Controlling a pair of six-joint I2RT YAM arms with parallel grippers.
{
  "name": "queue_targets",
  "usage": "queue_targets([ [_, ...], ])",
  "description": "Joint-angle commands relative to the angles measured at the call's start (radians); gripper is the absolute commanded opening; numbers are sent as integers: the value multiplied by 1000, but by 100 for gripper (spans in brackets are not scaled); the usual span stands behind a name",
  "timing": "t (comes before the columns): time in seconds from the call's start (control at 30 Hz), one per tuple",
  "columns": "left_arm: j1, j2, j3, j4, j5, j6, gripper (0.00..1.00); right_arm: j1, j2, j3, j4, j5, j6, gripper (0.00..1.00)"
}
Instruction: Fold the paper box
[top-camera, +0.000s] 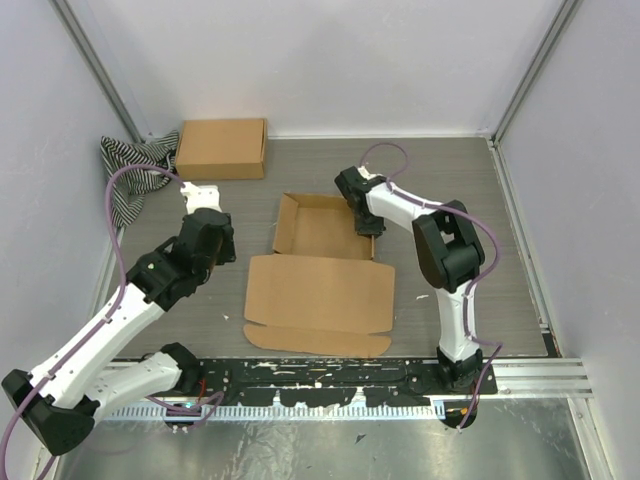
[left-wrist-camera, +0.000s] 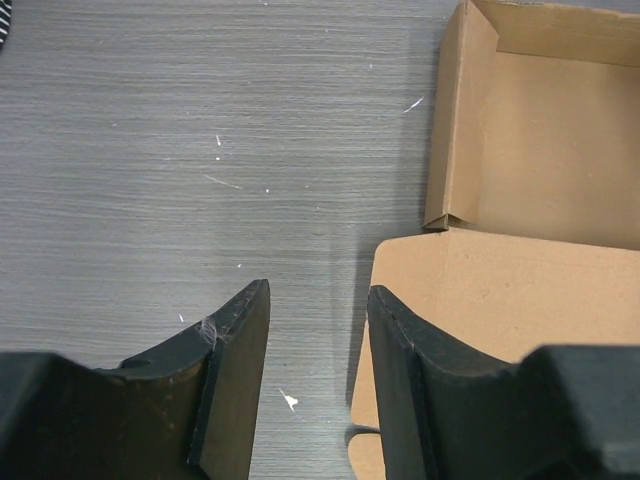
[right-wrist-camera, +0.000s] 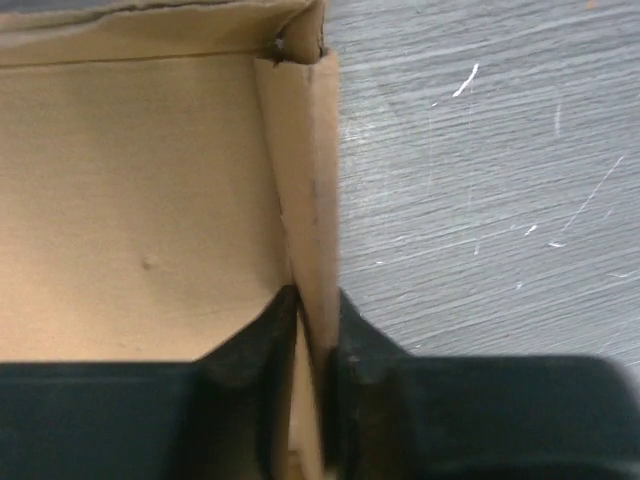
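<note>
The paper box (top-camera: 320, 265) lies in the middle of the table, its shallow tray at the back with walls raised and its lid flat toward the arms. My right gripper (top-camera: 366, 222) is opening around the tray's right side wall (right-wrist-camera: 310, 200), one finger inside the tray and one outside. My left gripper (top-camera: 205, 200) is open and empty, to the left of the box above bare table; in the left wrist view (left-wrist-camera: 318, 300) the lid's left edge (left-wrist-camera: 400, 270) lies by its right finger, and the tray's left wall (left-wrist-camera: 450, 130) stands upright.
A fully formed brown cardboard box (top-camera: 221, 148) sits at the back left. A black-and-white striped cloth (top-camera: 132, 170) lies next to it by the left wall. Side walls enclose the table.
</note>
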Motion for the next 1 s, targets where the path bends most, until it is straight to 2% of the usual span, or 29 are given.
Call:
queue_targets([
  [0.0, 3, -19, -17, -5, -13, 2, 50, -5, -103, -81, 57, -32, 21, 37],
  [0.03, 3, -19, -17, -7, -14, 3, 50, -6, -137, -97, 67, -32, 18, 43],
  [0.13, 3, -15, -18, -5, -14, 3, 50, -6, -219, -85, 54, 1, -18, 51],
  [0.23, 3, -5, -17, -4, -14, 2, 50, -7, -251, -3, 8, 25, -75, 52],
  [0.37, 3, 7, -25, 11, -22, -2, 51, -6, -231, 117, 6, -49, -178, 51],
  [0.43, 4, 29, -47, 63, -43, -5, 56, -6, -209, 172, -10, -59, -185, 50],
  [0.47, 9, 54, -61, 119, -44, -5, 62, -6, -204, 184, -17, -54, -175, 50],
  [0.53, 29, 147, -54, 209, -18, -12, 67, -8, -210, 182, -14, -48, -160, 50],
  [0.63, 63, 363, 40, 290, 85, -7, 69, -11, -245, 126, 10, -66, -148, 50],
  [0.77, 100, 639, 217, 301, 189, 12, 69, -12, -333, 11, 48, -86, -148, 50],
  [0.97, 121, 859, 391, 261, 255, 52, 65, -12, -476, -105, 74, -88, -152, 49],
])
